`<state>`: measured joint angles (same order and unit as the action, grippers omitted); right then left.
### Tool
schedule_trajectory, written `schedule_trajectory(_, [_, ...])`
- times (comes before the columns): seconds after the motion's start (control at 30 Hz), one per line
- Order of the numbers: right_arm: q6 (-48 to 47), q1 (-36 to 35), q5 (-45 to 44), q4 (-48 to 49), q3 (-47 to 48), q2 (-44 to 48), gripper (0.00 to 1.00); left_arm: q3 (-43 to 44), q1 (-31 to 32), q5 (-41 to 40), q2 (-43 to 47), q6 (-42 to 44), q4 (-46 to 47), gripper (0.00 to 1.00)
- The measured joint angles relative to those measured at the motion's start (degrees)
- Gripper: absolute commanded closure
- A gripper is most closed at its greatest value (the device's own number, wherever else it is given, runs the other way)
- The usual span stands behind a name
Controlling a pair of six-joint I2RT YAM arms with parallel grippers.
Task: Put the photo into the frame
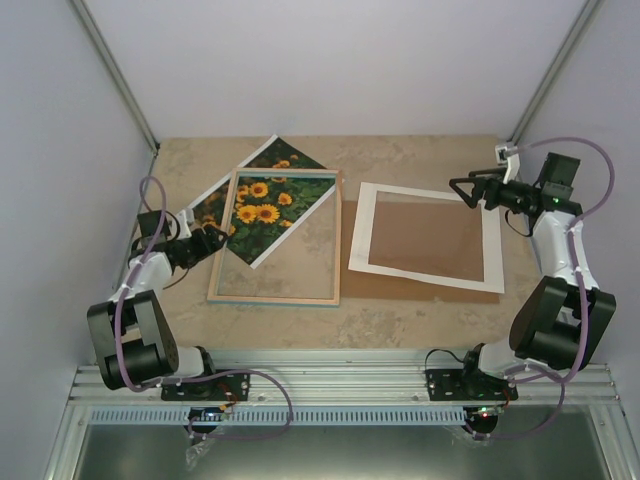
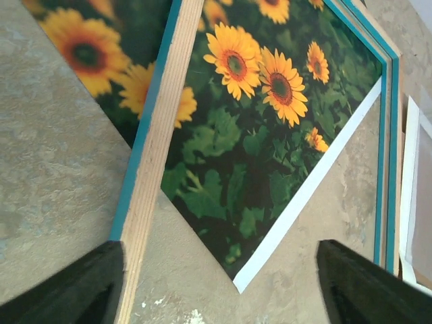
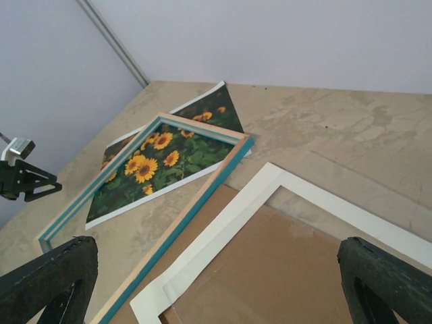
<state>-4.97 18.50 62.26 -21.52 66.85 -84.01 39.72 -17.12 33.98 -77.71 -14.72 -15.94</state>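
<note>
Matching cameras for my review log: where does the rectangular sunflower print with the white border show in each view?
Top external: the rectangular sunflower photo lies left of centre, askew, with corners poking out past the turquoise-and-wood rectangular frame.
Left wrist: it fills the upper middle, with one white-edged corner pointing down.
Right wrist: it sits upper left of centre.
Shared landmark: that frame lies across the photo in all three views.
</note>
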Motion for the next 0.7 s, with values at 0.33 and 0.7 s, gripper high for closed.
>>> schedule_trajectory(0.33, [-5.0, 0.2, -8.0, -5.9, 2.1, -3.3, 0.04, 0.2, 3.5, -5.2, 1.7, 3.2, -1.4, 0.05])
schedule_trajectory(0.7, [-12.4, 9.2, -16.9, -15.0, 2.4, -9.5, 0.07, 5.1, 24.6, -12.3, 4.5, 11.5, -1.4, 0.06])
